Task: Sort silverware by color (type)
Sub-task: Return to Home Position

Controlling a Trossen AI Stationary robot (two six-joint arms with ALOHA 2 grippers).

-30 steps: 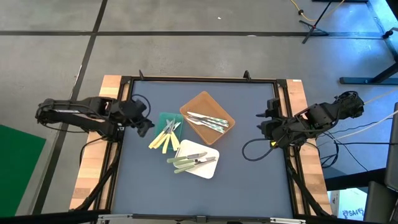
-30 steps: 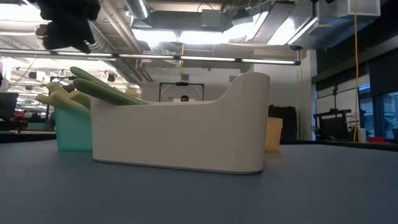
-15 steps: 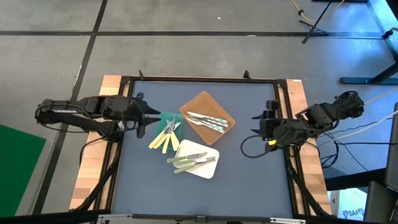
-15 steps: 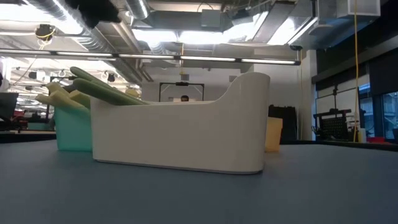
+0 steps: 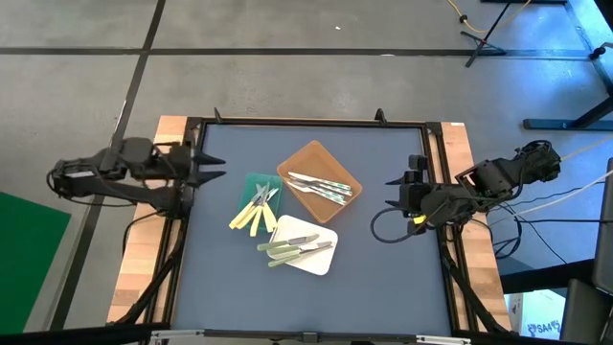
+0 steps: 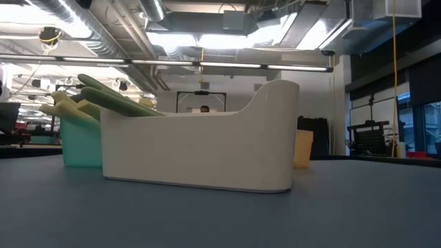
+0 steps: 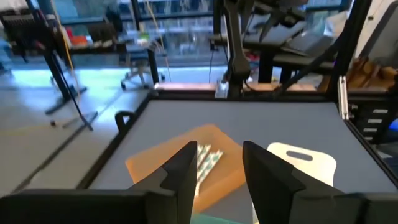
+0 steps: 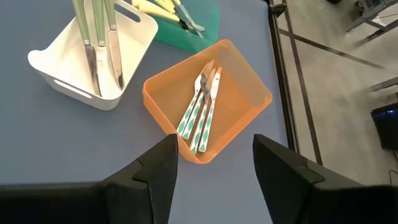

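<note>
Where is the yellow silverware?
High view: the yellow silverware lies in the green bin, left of the orange bin, beside the white bin.

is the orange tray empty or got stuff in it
Not empty: the orange tray holds a few striped-handled pieces lying flat inside.

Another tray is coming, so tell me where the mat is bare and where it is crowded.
Bare: the wide stretch of mat between the white tray and the high view's bottom edge, and the band between the brown tray and the right gripper. Crowded: the middle, where the green tray, brown tray and white tray sit close together.
</note>
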